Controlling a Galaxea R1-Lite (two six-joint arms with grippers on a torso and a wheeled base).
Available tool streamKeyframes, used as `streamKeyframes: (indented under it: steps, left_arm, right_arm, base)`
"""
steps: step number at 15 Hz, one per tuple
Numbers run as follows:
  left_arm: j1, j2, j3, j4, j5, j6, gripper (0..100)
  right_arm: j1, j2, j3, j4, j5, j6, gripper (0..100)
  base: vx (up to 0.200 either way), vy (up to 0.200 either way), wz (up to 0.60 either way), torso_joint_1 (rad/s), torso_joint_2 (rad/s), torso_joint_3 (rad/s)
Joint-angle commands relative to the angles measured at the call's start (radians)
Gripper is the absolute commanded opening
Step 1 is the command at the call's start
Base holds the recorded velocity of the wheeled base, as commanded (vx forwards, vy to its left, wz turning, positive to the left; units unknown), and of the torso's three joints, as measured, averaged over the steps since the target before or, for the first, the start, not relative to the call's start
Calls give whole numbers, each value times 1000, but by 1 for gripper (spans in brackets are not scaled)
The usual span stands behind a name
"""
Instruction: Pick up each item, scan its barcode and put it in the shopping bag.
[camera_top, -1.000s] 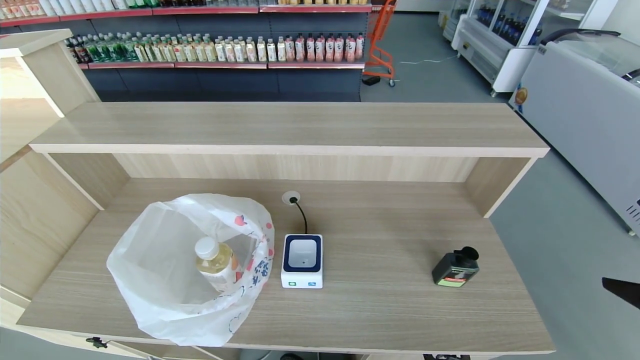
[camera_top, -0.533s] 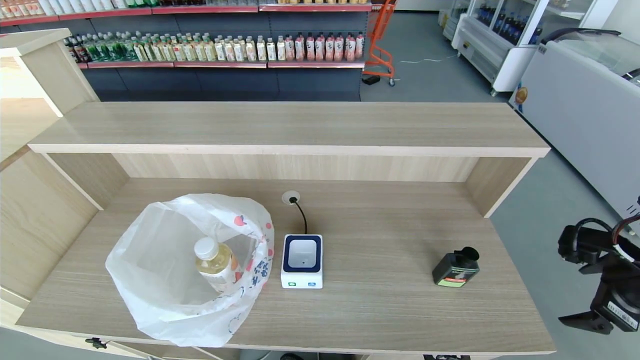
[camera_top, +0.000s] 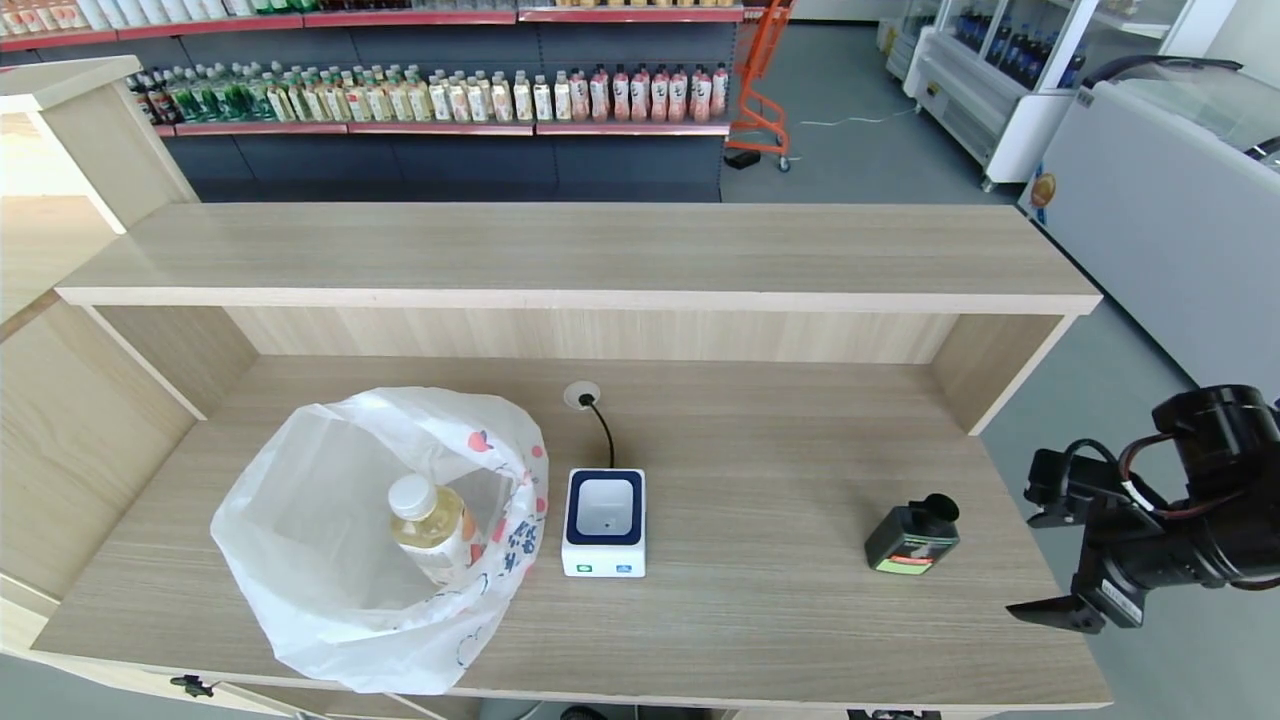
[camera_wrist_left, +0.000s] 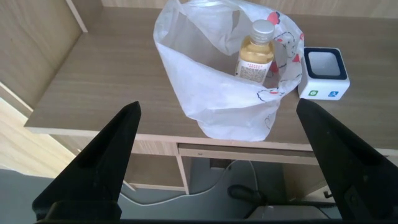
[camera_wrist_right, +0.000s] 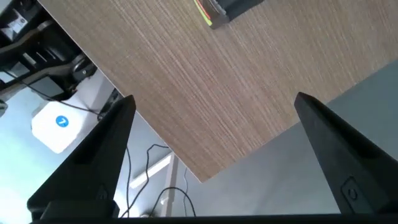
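Change noted: the right gripper (camera_top: 1045, 550) has come further in from the 3 o'clock side. A second ago only a dark tip showed at that edge; half a second ago the gripper sat lower and farther out. It now stands just off the right end of the counter (camera_top: 760, 620). Nothing on the counter has shifted.

Right gripper (camera_wrist_right: 211, 155): fingers spread wide apart, holding nothing, above the counter's near right corner.

Left gripper (camera_wrist_left: 214, 162): fingers likewise wide apart and empty, held off the counter's near edge on the bag's side.

Item awaiting pick-up: a small dark container (camera_top: 911, 537) with a black cap and a red-and-green label, standing upright on the counter. It is at 3 o'clock from the scanner (camera_top: 604, 521), well apart from it, and near the right gripper without touching it. Its lower end shows in the right wrist view (camera_wrist_right: 227, 9).

Shopping bag (camera_top: 300, 560): white, translucent, mouth open, just beside the scanner at its 9 o'clock. A white-capped tea bottle (camera_top: 430, 525) stands inside it.
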Motion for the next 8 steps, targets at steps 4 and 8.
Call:
streamKeyframes:
  steps: [4, 8]
  left_arm:
    - [0, 0, 0, 0, 1, 0, 100]
    - [0, 0, 0, 0, 1, 0, 100]
  right_arm:
    - [62, 145, -4, -145, 59, 2, 100]
    - [101, 204, -19, -193, 85, 7, 100]
  base:
    - [0, 0, 0, 0, 0, 0]
    - [0, 0, 0, 0, 0, 0]
